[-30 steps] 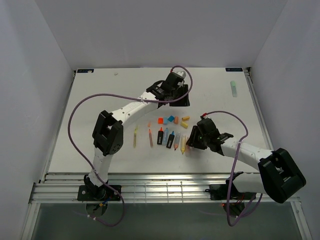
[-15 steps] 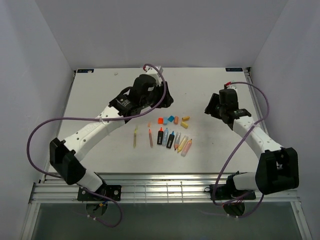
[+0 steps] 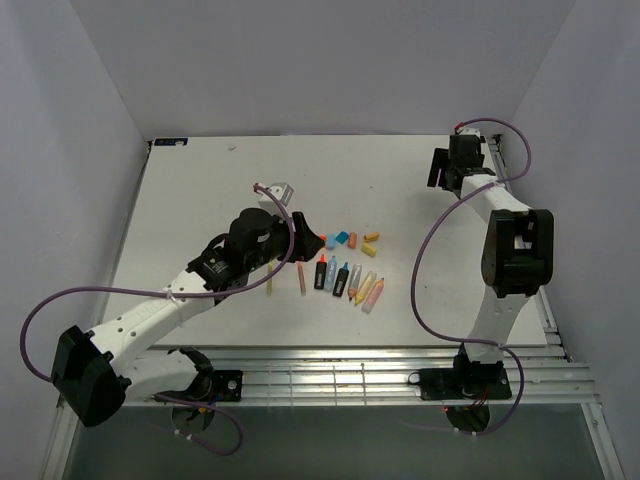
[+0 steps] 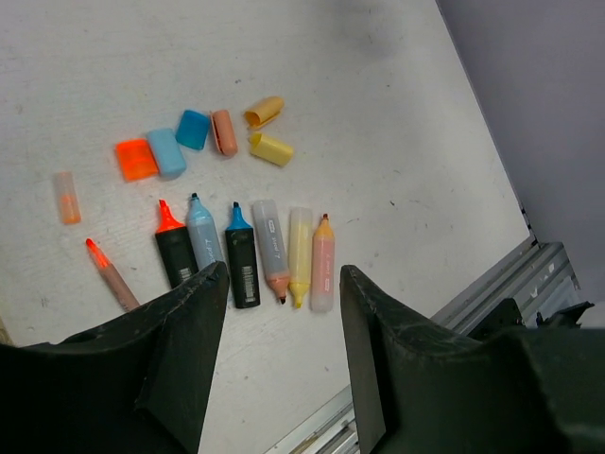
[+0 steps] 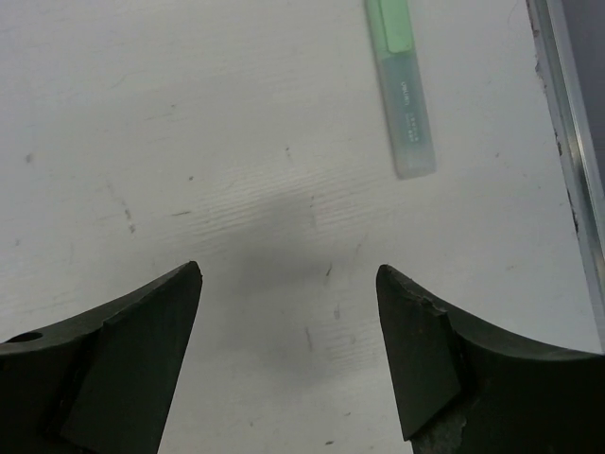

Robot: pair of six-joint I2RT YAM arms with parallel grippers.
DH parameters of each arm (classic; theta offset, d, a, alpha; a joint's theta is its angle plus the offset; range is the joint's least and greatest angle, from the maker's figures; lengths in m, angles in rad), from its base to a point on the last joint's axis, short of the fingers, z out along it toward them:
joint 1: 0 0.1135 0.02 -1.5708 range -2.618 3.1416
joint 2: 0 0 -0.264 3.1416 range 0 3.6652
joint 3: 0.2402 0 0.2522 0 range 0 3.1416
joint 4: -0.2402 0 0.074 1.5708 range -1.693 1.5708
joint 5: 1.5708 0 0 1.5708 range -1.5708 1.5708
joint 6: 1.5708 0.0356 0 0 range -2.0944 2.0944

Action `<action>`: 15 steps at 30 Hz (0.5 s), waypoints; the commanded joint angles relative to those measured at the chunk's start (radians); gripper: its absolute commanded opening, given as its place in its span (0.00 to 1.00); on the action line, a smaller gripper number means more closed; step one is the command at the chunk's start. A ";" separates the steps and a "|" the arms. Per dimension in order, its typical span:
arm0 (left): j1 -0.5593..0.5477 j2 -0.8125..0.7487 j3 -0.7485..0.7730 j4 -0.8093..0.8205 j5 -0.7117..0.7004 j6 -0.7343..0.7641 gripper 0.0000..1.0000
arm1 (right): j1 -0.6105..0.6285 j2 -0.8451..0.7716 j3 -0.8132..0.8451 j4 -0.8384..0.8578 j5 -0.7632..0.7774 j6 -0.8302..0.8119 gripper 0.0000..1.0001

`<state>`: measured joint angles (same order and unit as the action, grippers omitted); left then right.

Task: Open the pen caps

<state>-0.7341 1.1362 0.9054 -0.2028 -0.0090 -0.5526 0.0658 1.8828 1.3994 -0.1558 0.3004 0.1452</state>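
Lying loose, pen caps (image 4: 193,129) (clustered); pens (image 4: 243,274) alongside.

The table (image 4: 378,85) is seen as white, flecked with faint grey marks. Among the pen caps, an orange cap (image 4: 137,159), a light blue cap (image 4: 167,151), a deeper blue cap (image 4: 193,129), a salmon cap (image 4: 224,131) and two yellow caps (image 4: 271,148) are shown. One black highlighter (image 4: 175,260) is tipped in orange, another black highlighter (image 4: 244,274) in blue. Pastel tones are worn by a pale blue highlighter (image 4: 202,241), a grey highlighter (image 4: 269,248), a yellow highlighter (image 4: 299,251) and a peach highlighter (image 4: 322,265). A pale green highlighter (image 5: 408,113) is topped by a brighter green cap (image 5: 389,24). The left arm (image 3: 160,300) and right arm (image 3: 500,215) are finished in white with black joints, the cables (image 3: 414,285) in purple, and the left gripper (image 4: 284,274) and right gripper (image 5: 288,270) in black.
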 commanded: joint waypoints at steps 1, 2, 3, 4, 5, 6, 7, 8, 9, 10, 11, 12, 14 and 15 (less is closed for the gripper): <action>0.006 -0.055 -0.078 0.144 0.064 -0.027 0.61 | -0.053 0.067 0.093 0.093 0.005 -0.087 0.81; 0.006 -0.055 -0.094 0.154 0.067 -0.032 0.61 | -0.055 0.081 0.108 0.113 0.000 -0.096 0.83; 0.006 -0.055 -0.105 0.161 0.072 -0.033 0.61 | -0.096 0.116 0.125 0.116 -0.004 -0.099 0.86; 0.006 -0.050 -0.123 0.169 0.073 -0.036 0.61 | -0.107 0.136 0.145 0.116 -0.013 -0.104 0.88; 0.007 -0.041 -0.132 0.172 0.079 -0.046 0.61 | -0.118 0.156 0.195 0.114 -0.024 -0.111 0.88; 0.007 -0.035 -0.138 0.175 0.087 -0.049 0.61 | -0.136 0.191 0.219 0.110 -0.044 -0.117 0.88; 0.006 -0.026 -0.149 0.183 0.113 -0.052 0.61 | -0.144 0.209 0.239 0.108 -0.058 -0.124 0.88; 0.006 -0.012 -0.152 0.187 0.122 -0.061 0.61 | -0.152 0.225 0.283 0.104 -0.073 -0.137 0.88; 0.006 -0.009 -0.158 0.192 0.133 -0.067 0.61 | -0.164 0.267 0.312 0.076 -0.092 -0.141 0.88; 0.006 -0.006 -0.163 0.194 0.145 -0.073 0.61 | -0.170 0.294 0.346 0.052 -0.099 -0.141 0.87; 0.006 -0.006 -0.172 0.227 0.161 -0.078 0.61 | -0.178 0.317 0.415 0.027 -0.112 -0.139 0.86; 0.006 -0.007 -0.177 0.238 0.167 -0.089 0.61 | -0.181 0.359 0.441 -0.006 -0.115 -0.141 0.85; 0.006 -0.010 -0.184 0.249 0.185 -0.092 0.61 | -0.184 0.389 0.478 -0.021 -0.142 -0.141 0.80; 0.006 -0.010 -0.184 0.249 0.187 -0.095 0.61 | -0.185 0.410 0.498 -0.022 -0.147 -0.175 0.78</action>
<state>-0.7338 1.1400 0.7296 -0.0105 0.1280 -0.6270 -0.1257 2.2528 1.8275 -0.1326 0.2062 0.0216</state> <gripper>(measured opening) 0.613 0.799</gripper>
